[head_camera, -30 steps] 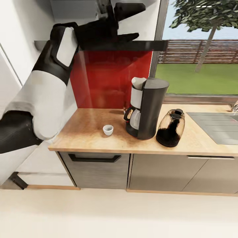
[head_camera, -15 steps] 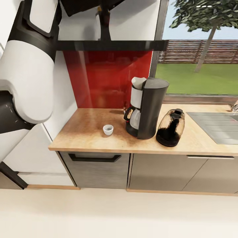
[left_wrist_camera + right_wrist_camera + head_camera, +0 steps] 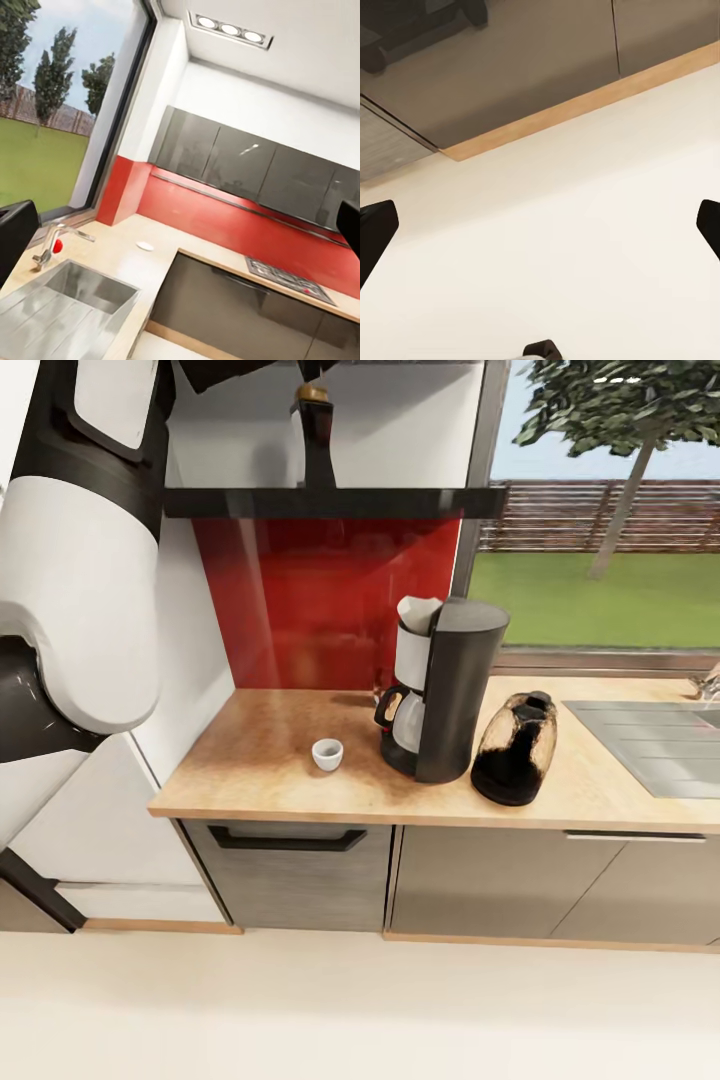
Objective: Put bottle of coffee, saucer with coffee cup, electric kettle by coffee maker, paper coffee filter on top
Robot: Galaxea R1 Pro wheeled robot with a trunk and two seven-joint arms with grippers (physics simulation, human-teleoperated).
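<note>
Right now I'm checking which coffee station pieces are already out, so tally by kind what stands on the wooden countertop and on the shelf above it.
Coffee maker, with a paper filter on top: 1
Electric kettle: 1
Coffee cup: 1
Saucer: 1
Bottle on the shelf: 1
Total: 5, four of them on the countertop. The cup sits directly on the wood.
</note>
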